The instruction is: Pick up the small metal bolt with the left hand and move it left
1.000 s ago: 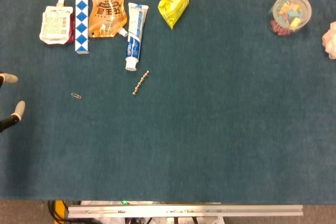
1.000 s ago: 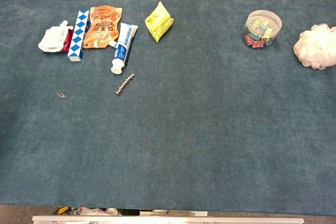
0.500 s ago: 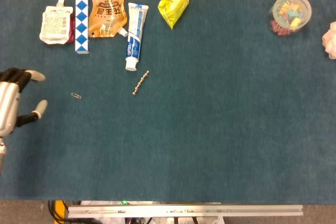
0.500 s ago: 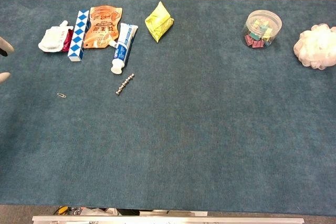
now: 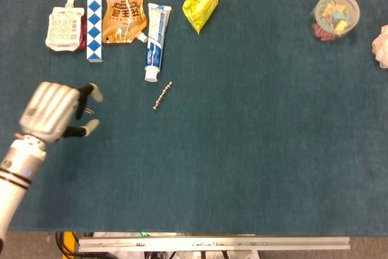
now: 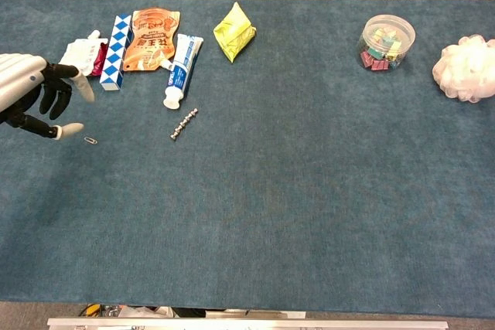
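Dark teal felt covers the worktop [image 5: 254,168], with packets and a toothpaste tube [image 5: 155,42] lined up along its far left edge, which leaves the middle open for reaching. Just below the tube's cap lies the small metal bolt [image 5: 162,96], slanted and untouched. The left hand [image 5: 53,112] hovers near the left edge over a paperclip [image 6: 90,140] (a likely decoy), fingers spread and holding nothing, probably pre-shaped for a pinch. It is well short of the bolt, so the approach looks barely begun. No right hand shows in either view.
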`<action>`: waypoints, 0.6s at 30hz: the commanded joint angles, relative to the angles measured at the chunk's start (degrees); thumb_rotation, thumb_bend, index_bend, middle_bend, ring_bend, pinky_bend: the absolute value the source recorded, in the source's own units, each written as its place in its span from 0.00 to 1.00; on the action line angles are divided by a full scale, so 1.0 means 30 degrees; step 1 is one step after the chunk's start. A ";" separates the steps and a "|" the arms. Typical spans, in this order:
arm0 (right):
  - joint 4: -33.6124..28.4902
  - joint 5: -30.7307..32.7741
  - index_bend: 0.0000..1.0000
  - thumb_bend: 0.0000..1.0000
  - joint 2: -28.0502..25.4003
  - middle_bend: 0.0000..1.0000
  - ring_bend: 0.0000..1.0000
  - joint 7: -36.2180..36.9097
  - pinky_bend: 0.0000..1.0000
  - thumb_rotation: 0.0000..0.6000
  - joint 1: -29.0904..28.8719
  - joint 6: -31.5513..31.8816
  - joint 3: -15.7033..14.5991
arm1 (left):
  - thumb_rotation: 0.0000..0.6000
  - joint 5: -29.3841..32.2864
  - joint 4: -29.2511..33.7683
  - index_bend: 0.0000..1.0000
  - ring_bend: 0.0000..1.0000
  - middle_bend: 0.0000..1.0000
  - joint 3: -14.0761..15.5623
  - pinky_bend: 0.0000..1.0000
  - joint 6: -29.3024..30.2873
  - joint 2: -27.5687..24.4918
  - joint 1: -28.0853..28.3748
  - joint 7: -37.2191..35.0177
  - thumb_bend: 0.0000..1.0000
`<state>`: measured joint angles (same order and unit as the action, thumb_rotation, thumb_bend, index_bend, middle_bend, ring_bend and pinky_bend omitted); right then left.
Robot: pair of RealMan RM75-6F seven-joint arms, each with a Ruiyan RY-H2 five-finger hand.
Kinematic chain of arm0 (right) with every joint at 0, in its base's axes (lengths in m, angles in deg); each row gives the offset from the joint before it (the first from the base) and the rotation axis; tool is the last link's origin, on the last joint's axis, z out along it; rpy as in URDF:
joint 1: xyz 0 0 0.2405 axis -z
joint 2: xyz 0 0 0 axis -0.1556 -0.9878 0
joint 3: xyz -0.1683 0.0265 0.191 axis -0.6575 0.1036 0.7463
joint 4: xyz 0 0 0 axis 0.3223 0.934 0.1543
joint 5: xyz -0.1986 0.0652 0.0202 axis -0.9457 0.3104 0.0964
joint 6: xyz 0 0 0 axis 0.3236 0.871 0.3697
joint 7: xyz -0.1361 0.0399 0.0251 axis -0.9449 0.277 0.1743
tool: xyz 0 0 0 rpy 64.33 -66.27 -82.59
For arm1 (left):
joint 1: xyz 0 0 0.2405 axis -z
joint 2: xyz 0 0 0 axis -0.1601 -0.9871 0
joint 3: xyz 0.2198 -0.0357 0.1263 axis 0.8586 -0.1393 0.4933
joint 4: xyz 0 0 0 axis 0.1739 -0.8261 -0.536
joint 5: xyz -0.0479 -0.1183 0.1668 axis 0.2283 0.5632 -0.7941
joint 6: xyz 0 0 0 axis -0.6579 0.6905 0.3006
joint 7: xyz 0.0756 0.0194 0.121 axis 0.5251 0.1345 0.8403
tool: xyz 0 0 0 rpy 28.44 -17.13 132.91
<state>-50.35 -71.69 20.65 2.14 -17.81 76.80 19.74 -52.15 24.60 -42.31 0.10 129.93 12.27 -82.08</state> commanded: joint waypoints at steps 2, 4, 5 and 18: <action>-0.0049 0.0000 0.49 0.37 -0.0018 0.45 0.39 -0.0070 0.41 1.00 -0.0023 -0.0008 0.0000 | 1.00 0.0831 -0.0166 0.40 0.81 0.86 -0.0016 0.86 -0.2241 0.0117 0.1439 0.0778 0.23; -0.0080 -0.0002 0.49 0.37 -0.0024 0.45 0.39 -0.0119 0.41 1.00 -0.0042 -0.0013 0.0006 | 1.00 0.1151 -0.0125 0.36 0.85 0.89 0.0006 0.89 -0.3074 0.0106 0.1947 0.1068 0.27; -0.0095 0.0003 0.49 0.37 -0.0024 0.45 0.39 -0.0144 0.41 1.00 -0.0051 -0.0018 0.0009 | 1.00 0.1332 -0.0098 0.35 0.87 0.91 0.0000 0.91 -0.3472 0.0099 0.2193 0.1135 0.31; -0.0179 0.0033 0.49 0.37 0.0073 0.45 0.39 -0.0361 0.41 1.00 -0.0177 -0.0129 -0.0007 | 0.87 0.4241 -0.0292 0.24 0.95 0.98 0.0077 0.97 -0.7070 0.0606 0.5093 0.3439 0.67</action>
<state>-50.88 -71.59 20.87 1.06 -18.34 76.42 19.72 -41.16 23.91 -42.30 -19.72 131.25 26.19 -73.52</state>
